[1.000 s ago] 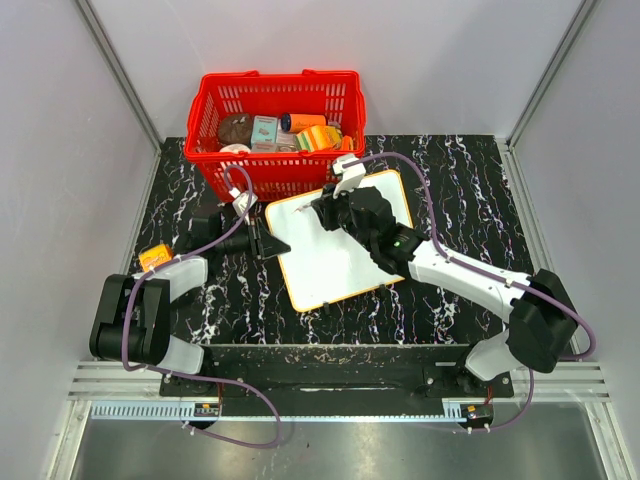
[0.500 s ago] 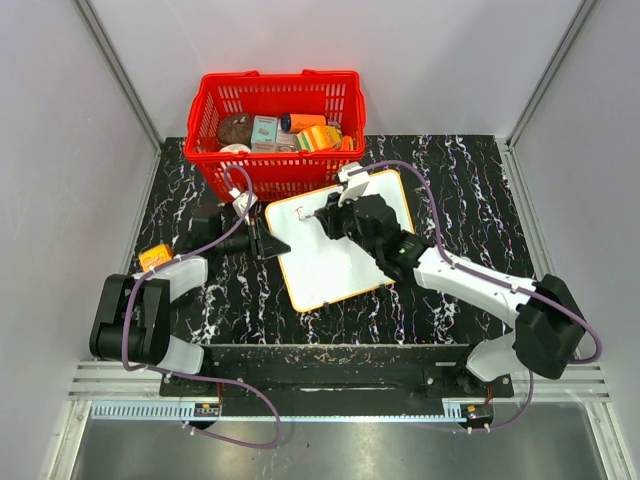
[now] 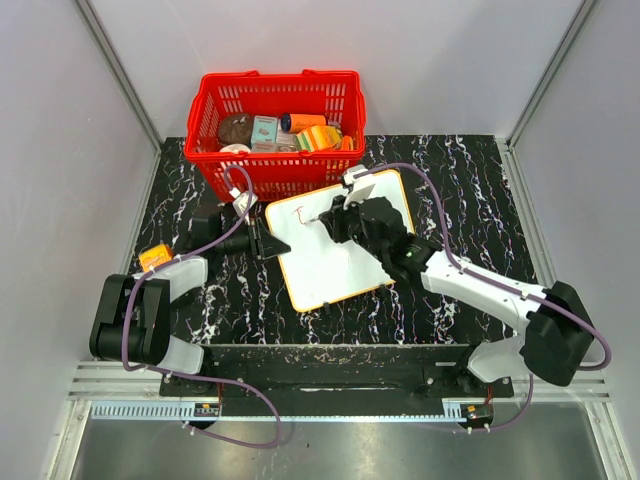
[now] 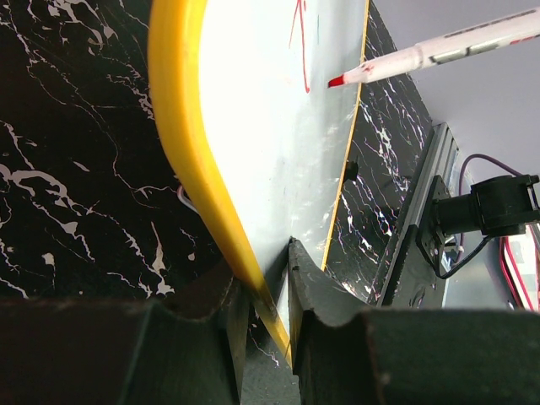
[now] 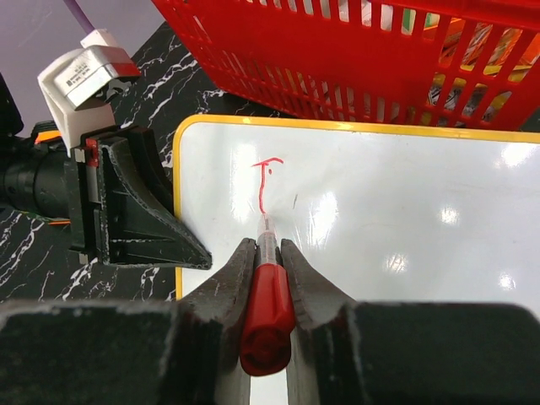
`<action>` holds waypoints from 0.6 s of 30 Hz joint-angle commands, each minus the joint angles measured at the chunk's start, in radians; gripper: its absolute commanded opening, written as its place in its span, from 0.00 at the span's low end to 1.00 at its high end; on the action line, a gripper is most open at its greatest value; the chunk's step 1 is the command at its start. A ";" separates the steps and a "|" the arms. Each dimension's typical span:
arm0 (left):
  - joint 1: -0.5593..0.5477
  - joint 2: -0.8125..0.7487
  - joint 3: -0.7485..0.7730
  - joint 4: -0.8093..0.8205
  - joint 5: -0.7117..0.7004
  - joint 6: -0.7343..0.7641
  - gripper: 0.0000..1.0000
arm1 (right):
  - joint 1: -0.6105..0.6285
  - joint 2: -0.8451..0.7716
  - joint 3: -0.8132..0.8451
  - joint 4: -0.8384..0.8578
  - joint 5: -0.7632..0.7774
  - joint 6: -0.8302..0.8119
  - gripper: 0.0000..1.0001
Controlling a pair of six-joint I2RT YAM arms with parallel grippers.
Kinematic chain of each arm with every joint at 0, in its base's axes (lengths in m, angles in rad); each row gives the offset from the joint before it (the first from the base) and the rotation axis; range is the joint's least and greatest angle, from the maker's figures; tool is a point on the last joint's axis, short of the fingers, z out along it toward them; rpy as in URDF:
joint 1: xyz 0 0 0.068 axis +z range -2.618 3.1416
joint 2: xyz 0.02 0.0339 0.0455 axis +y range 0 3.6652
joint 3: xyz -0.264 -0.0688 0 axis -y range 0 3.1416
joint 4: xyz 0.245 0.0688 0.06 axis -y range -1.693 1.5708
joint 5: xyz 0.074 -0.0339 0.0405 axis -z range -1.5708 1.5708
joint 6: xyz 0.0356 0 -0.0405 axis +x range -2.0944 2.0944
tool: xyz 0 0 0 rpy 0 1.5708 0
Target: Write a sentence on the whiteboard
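Note:
The whiteboard [image 3: 335, 262] lies tilted on the black marble table, its orange-yellow rim [image 5: 278, 126] in front of the red basket. My left gripper [image 3: 272, 243] is shut on the board's left edge [image 4: 202, 181]. My right gripper [image 5: 268, 253] is shut on a red marker [image 5: 268, 304], its tip just off the board at the foot of a red "T" stroke [image 5: 264, 181]. The marker also shows in the left wrist view [image 4: 430, 52], its tip beside the red stroke [image 4: 300, 42]. Only this first letter of the sentence [image 3: 300, 212] is on the board.
A red basket [image 3: 275, 125] with several packaged items stands behind the board. An orange object [image 3: 153, 257] lies on the table by the left arm. Grey walls close in both sides and the back.
My right gripper has drawn back toward the right and down the board, leaving a red "T" stroke near the upper left corner. The left gripper has held still.

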 commanded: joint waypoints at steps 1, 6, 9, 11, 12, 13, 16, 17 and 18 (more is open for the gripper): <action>-0.018 0.003 -0.022 0.020 -0.042 0.102 0.00 | -0.004 -0.050 0.027 0.012 0.019 0.005 0.00; -0.018 0.003 -0.022 0.019 -0.044 0.102 0.00 | -0.004 -0.033 0.055 -0.002 0.054 -0.009 0.00; -0.018 0.003 -0.022 0.019 -0.042 0.103 0.00 | -0.004 -0.015 0.068 -0.007 0.076 -0.015 0.00; -0.018 0.003 -0.022 0.019 -0.044 0.103 0.00 | -0.004 -0.007 0.078 -0.008 0.084 -0.015 0.00; -0.018 0.003 -0.022 0.019 -0.044 0.103 0.00 | -0.004 -0.006 0.079 -0.008 0.087 -0.017 0.00; -0.018 0.003 -0.022 0.019 -0.044 0.103 0.00 | -0.005 -0.006 0.081 -0.008 0.088 -0.018 0.00; -0.020 0.003 -0.022 0.019 -0.044 0.103 0.00 | -0.005 -0.007 0.082 -0.001 0.093 -0.017 0.00; -0.020 0.003 -0.022 0.017 -0.044 0.103 0.00 | -0.004 -0.007 0.084 0.001 0.093 -0.017 0.00; -0.020 0.003 -0.022 0.017 -0.044 0.103 0.00 | -0.005 -0.003 0.085 0.001 0.094 -0.017 0.00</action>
